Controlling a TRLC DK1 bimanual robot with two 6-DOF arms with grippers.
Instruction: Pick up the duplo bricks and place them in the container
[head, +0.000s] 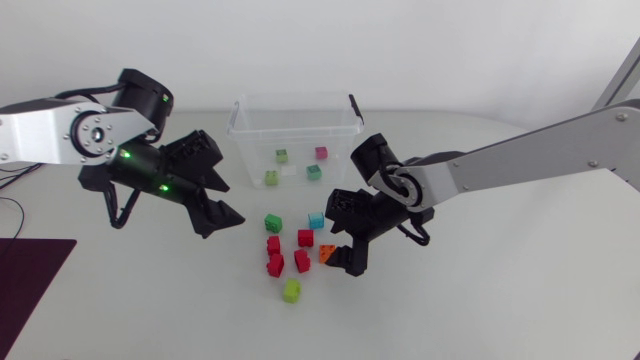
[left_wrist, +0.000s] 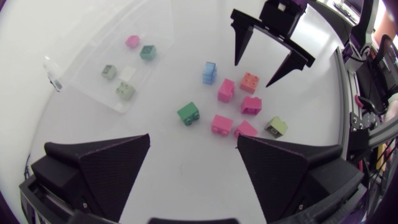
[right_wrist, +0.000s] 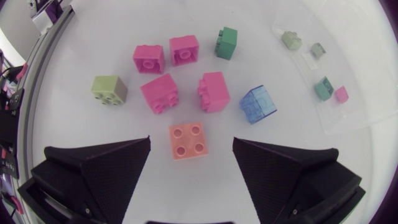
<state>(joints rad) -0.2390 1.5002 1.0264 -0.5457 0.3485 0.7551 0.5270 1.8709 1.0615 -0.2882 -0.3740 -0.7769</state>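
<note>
Lying between the right fingers (right_wrist: 99, 168) (spread apart) is an orange brick (right_wrist: 188, 140).

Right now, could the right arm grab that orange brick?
Probably yes. The right gripper hangs open over the orange brick, which lies between its fingertips with nothing on top; the pink bricks sit apart from it.

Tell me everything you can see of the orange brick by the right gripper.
The orange brick is a square, opaque, plastic-looking piece with four round studs in a two-by-two grid on top. It sits flat, studs up, on the white table, apart from the other loose bricks. The closest are a red brick and a translucent blue brick just beyond it. It lies in the gap between the open fingers of the right gripper, and neither finger appears to touch it.
</note>
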